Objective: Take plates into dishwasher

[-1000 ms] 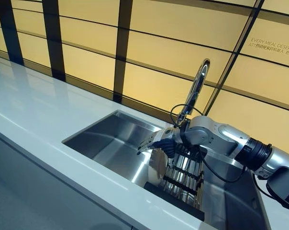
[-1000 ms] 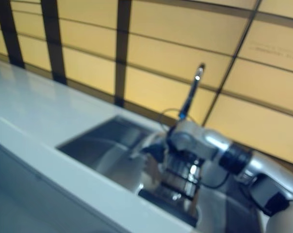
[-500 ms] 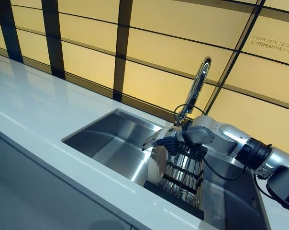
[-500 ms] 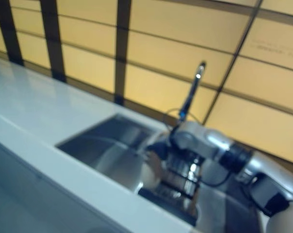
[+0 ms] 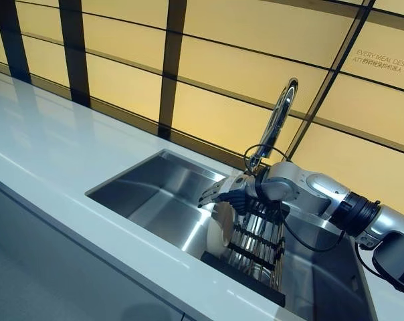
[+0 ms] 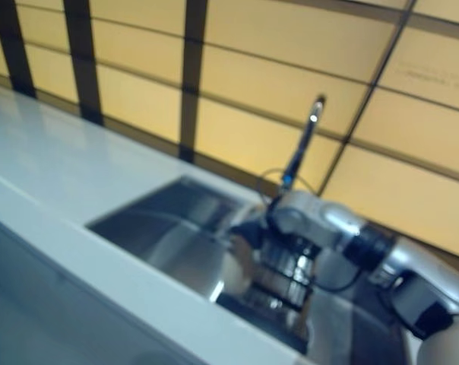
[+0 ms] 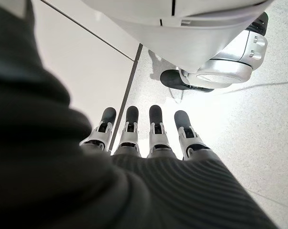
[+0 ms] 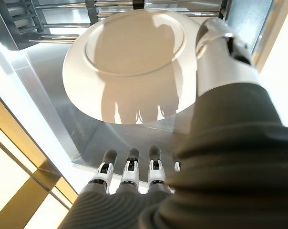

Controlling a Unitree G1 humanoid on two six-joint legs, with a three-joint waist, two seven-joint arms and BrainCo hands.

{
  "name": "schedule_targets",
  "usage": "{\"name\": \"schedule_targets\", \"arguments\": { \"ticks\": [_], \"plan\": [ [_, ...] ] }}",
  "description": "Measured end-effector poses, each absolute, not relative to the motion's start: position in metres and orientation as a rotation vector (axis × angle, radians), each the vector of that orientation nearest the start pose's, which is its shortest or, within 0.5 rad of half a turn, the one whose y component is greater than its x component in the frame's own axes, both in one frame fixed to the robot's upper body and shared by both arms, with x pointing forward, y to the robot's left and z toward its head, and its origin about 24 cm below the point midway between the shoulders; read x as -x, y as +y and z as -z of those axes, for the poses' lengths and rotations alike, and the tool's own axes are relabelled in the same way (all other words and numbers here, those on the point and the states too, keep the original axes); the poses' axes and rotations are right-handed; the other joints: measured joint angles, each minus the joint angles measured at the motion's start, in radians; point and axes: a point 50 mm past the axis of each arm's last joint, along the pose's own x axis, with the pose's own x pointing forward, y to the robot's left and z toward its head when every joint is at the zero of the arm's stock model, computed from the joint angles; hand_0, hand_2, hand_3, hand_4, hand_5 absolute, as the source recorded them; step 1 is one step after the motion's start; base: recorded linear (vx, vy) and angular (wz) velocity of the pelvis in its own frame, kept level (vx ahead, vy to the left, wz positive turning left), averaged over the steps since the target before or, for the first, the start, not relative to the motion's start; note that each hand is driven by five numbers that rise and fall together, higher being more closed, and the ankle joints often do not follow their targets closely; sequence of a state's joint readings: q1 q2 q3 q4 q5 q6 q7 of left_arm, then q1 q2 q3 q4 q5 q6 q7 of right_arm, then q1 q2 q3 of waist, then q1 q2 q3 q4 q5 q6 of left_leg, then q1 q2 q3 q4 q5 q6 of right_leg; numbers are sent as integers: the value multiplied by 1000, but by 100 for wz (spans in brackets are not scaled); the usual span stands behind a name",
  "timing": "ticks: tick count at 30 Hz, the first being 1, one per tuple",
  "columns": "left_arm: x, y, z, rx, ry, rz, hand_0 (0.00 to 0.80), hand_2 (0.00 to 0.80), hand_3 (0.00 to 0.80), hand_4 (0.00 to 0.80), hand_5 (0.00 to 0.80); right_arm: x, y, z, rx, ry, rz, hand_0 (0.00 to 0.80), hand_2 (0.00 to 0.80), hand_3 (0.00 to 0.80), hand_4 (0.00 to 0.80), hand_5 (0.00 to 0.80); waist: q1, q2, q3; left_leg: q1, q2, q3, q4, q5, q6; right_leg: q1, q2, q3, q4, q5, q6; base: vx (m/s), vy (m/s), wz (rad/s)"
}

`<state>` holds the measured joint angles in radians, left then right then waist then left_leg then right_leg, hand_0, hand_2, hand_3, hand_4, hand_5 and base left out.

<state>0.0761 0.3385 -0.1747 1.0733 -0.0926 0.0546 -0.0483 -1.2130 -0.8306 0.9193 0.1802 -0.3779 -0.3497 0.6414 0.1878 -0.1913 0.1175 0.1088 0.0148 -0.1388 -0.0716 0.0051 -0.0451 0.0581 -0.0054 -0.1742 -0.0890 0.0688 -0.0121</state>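
The right hand (image 5: 223,196) reaches over the stainless steel sink (image 5: 145,194), just above the white plate (image 5: 220,231) that stands on edge at the end of the dish rack (image 5: 255,249) on the robot's left. In the right wrist view its fingers (image 8: 129,171) stretch out straight and spread, and the thumb (image 8: 221,52) stands apart beside the plate's rim; nothing is clasped, and the plate's pale underside (image 8: 134,62) shows past the fingers with their shadows falling on it. Whether a fingertip touches the plate cannot be told.

The rack sits inside the sink, against its wall nearest the robot, and takes up the middle part of the basin; its metal bars rise upright behind the plate. The chrome tap (image 5: 277,119) stands at the far edge of the sink, directly beyond the rack, its spout arching over the arm. The white worktop (image 5: 48,154) frames the sink on the robot's left and along the near edge, and the wall of yellow panels (image 5: 215,67) rises behind the sink.

The left hand (image 7: 144,138) shows only in its own wrist view, well away from the sink, hanging with fingers (image 7: 156,126) straight and parted over a pale speckled floor (image 7: 258,124), holding nothing.
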Motion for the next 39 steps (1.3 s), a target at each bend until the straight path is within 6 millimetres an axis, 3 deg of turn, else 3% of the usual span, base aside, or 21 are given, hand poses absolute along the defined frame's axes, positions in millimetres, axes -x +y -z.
{"name": "schedule_targets", "arguments": {
  "ticks": [12,14,20,39],
  "plan": [
    [-86,263,150,-286,1218,-53,0,0,0,0,0,-327,-78,-230,1886,-526,-1079,0,0,0,0,0,4,-6,2,-1,0,0,1,0,0,-1,0,0,0,0,0,0,0,0],
    [-87,263,149,-287,1215,-53,0,0,0,0,0,-326,-77,-227,1889,-522,-1091,0,0,0,0,0,20,-7,2,-1,0,0,1,-1,-1,-1,0,0,0,0,0,0,0,0],
    [-89,268,148,-298,1210,-59,0,0,0,0,0,-325,-72,-221,1888,-522,-1122,0,0,0,0,0,23,-28,8,-17,0,-2,11,-2,-3,-12,1,-1,1,0,0,0,0,0],
    [-89,274,145,-315,1209,-70,0,0,0,0,0,-329,-75,-219,1885,-491,-1115,0,0,0,0,0,26,-51,20,-19,1,-2,14,-5,-7,-10,2,-2,0,0,0,0,0,0]
  ]
}}
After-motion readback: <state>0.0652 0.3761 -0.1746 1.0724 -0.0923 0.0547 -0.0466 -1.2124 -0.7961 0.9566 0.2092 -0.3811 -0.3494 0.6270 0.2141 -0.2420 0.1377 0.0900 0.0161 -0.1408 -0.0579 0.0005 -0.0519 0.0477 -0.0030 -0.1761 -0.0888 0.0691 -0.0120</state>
